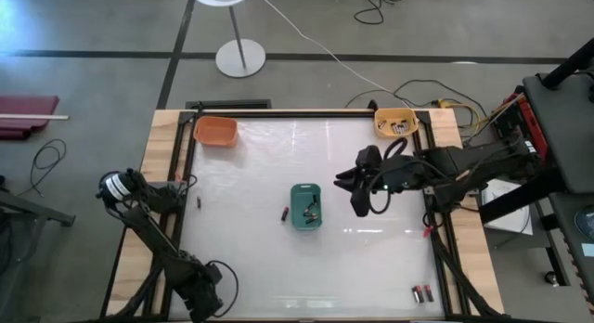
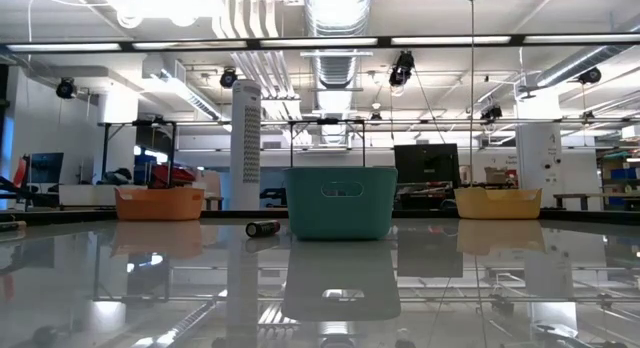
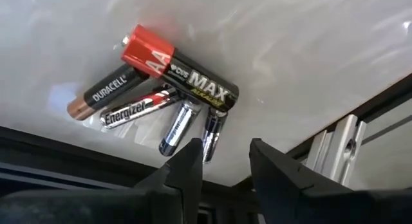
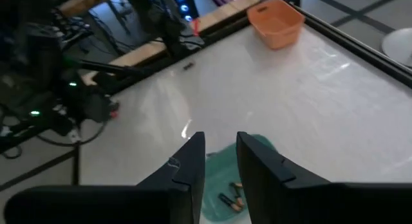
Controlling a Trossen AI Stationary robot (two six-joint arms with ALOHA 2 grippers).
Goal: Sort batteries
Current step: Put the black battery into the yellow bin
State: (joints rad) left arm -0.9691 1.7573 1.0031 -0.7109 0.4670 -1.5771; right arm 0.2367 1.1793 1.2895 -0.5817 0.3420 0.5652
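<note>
Glossy white tabletop (image 1: 278,258); wood frame (image 1: 158,142); smooth plastic teal bin (image 2: 340,203).

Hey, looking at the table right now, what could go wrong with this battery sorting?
The left hand hangs open over a touching cluster of batteries; closing may catch two or scatter them. The right hand, open beside the teal bin, could nudge the bin if it descends too close. A loose battery lying beside the bin might roll.

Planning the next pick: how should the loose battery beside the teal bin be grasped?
Mid-body, from straight above: the battery lies on its side on the table, just clear of the teal bin, so its round barrel can likely be straddled across its width.
</note>
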